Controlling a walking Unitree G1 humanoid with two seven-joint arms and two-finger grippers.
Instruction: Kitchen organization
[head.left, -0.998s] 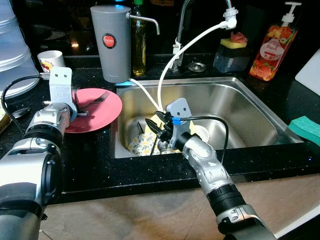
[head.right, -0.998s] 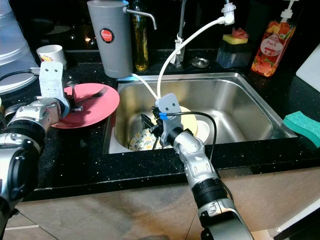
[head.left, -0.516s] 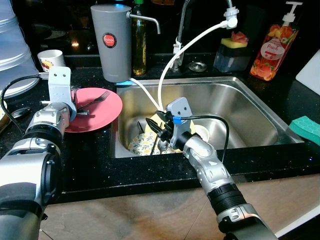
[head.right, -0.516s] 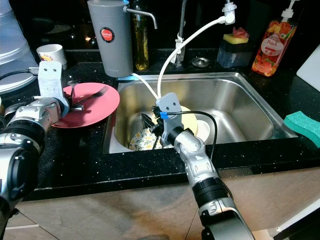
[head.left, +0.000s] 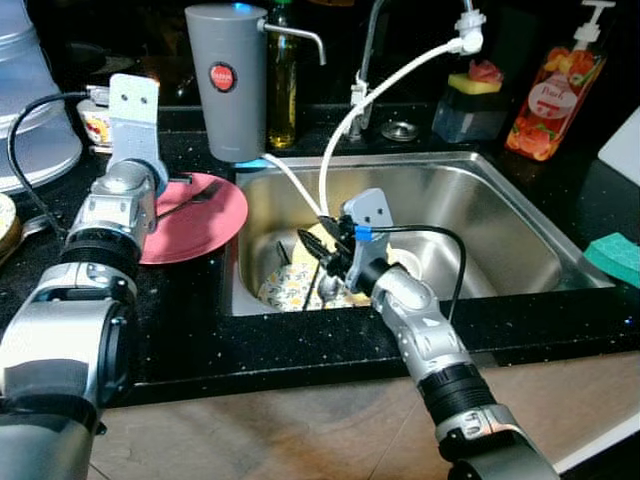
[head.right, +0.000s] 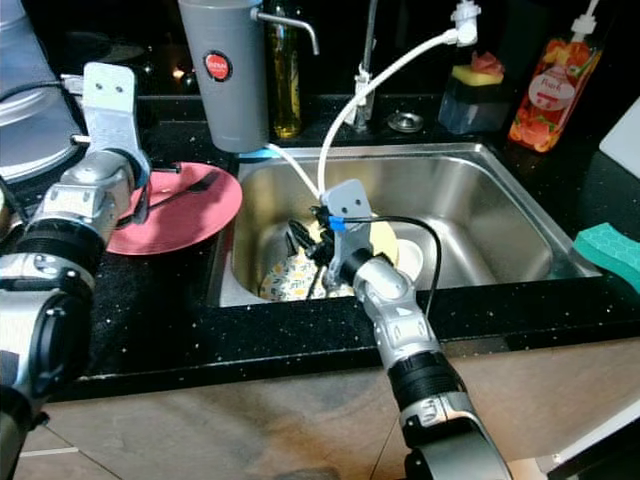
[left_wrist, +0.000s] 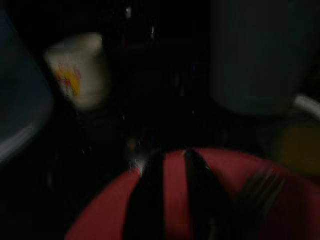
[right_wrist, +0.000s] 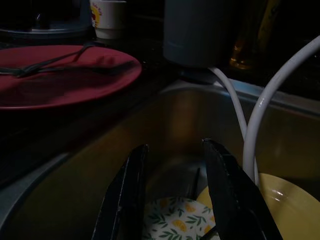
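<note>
A red plate (head.left: 195, 225) with a fork (head.left: 200, 190) on it lies on the black counter left of the steel sink (head.left: 500, 220). My left gripper (left_wrist: 171, 154) hovers over the plate's far rim, its fingers a narrow gap apart and holding nothing. In the sink lie a yellow plate (head.right: 380, 235) and a leaf-patterned plate (head.left: 280, 287). My right gripper (right_wrist: 175, 150) is held level over the sink above these plates, open and empty, beside two white hoses (head.left: 380, 90).
Behind the plate stand a grey water dispenser (head.left: 232, 80) and an oil bottle (head.left: 282, 90). A small white cup (left_wrist: 80, 67) sits at the far left. At the sink's back are a sponge holder (head.left: 472, 100) and a soap bottle (head.left: 550, 95). A green sponge (head.left: 612, 255) lies at the right.
My left arm has lifted and moved toward the far side of the red plate. The right gripper stays above the sink, open as before.
</note>
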